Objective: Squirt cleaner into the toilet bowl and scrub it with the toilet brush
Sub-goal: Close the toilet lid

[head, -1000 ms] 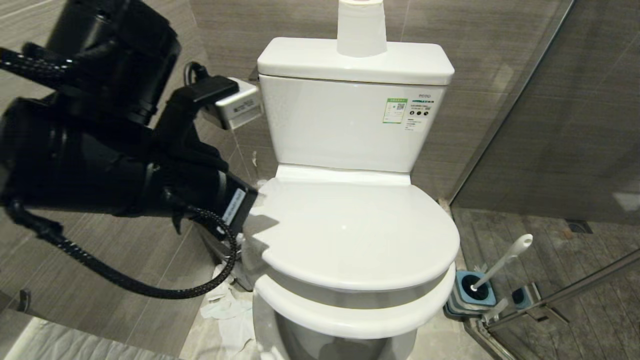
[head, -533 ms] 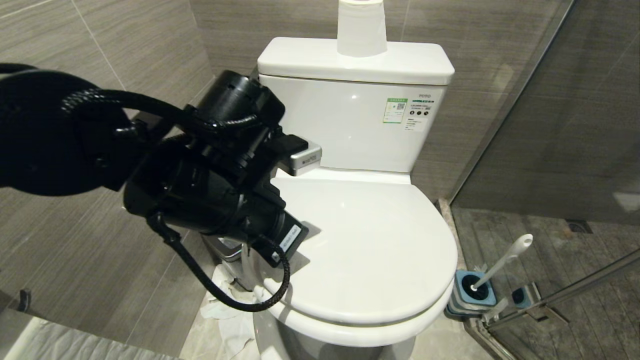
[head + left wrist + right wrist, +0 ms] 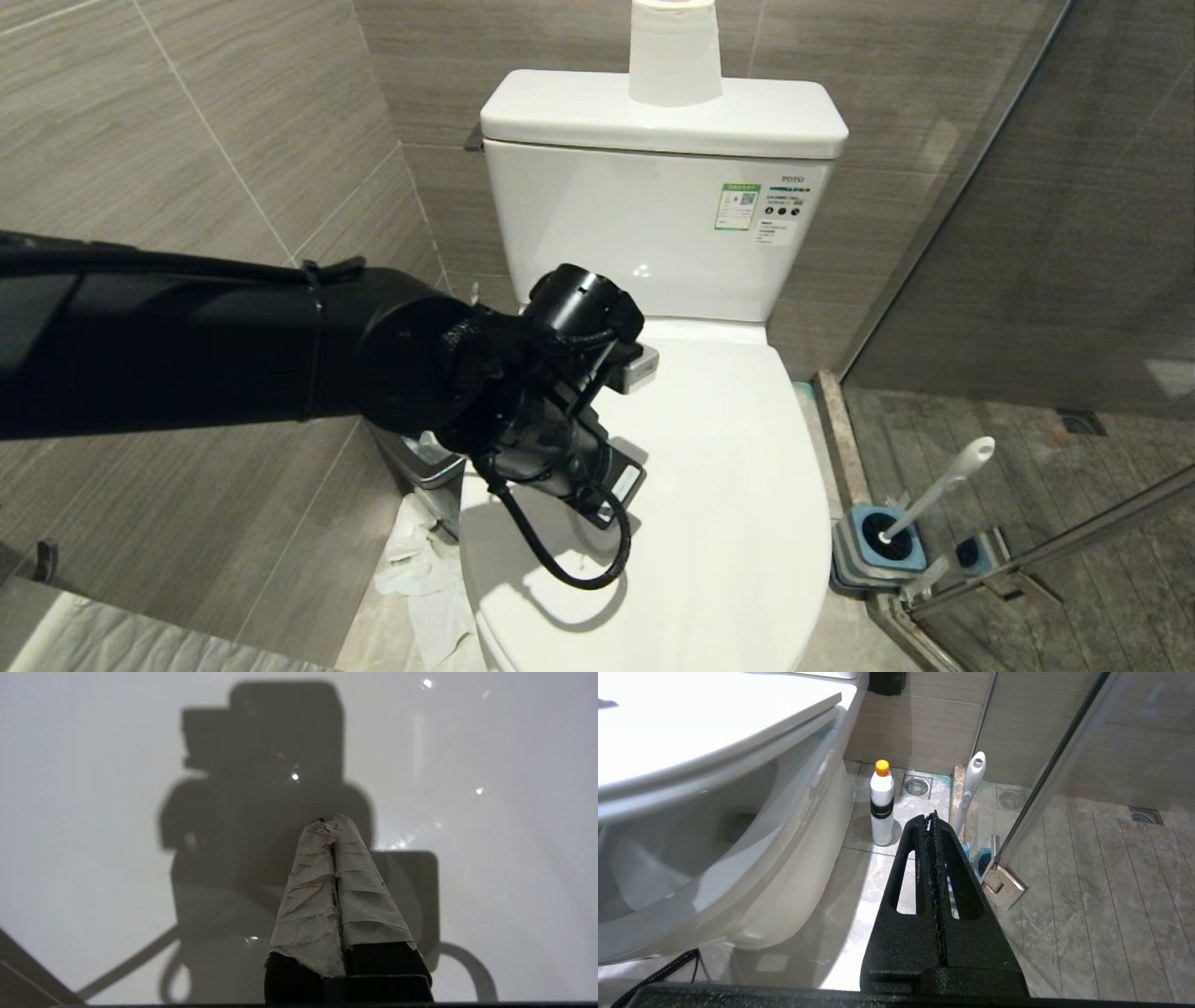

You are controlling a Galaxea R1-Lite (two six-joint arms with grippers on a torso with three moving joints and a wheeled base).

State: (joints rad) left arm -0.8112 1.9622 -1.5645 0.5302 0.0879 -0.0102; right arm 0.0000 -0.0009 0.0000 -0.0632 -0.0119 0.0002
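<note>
The left claw, paper-wrapped fingers pressed together and empty, hangs over the glossy white toilet lid, which is partly raised, along with the seat, above the bowl. The right claw, also pinched together, is parked low beside the orange-capped white cleaner bottle and the white-handled toilet brush on the floor.

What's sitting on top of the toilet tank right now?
A white paper roll stands upright on the tank lid, toward its back; the frame edge cuts off its top. Nothing else shows there.
</note>
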